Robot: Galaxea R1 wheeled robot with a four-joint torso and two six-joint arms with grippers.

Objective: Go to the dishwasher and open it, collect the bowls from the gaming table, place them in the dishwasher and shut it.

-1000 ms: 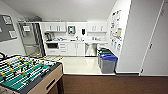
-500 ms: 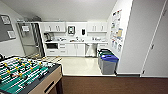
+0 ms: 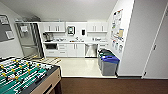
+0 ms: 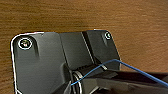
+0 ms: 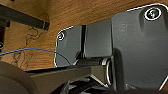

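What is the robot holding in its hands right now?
That cannot be told. Both wrist views look down at a wood floor past the robot's own dark plates, and the jaws are not clear. The dishwasher is far off, shut.

Office break room with kitchenette. Back wall: white upper cabinets [image 3: 57, 27], counter [image 3: 75, 41] with sink and small appliances, white drawers [image 3: 62, 47], stainless dishwasher [image 3: 90, 50] built in under counter. Tall steel fridge [image 3: 29, 40] at left. Table-football table [image 3: 23, 75], green field and rods, in near left corner. Recycling bins [image 3: 108, 63], blue-lidded, along right wall below posters [image 3: 117, 28]. Notice board [image 3: 5, 28] on left wall. Pale kitchen floor, dark wood floor nearer camera.
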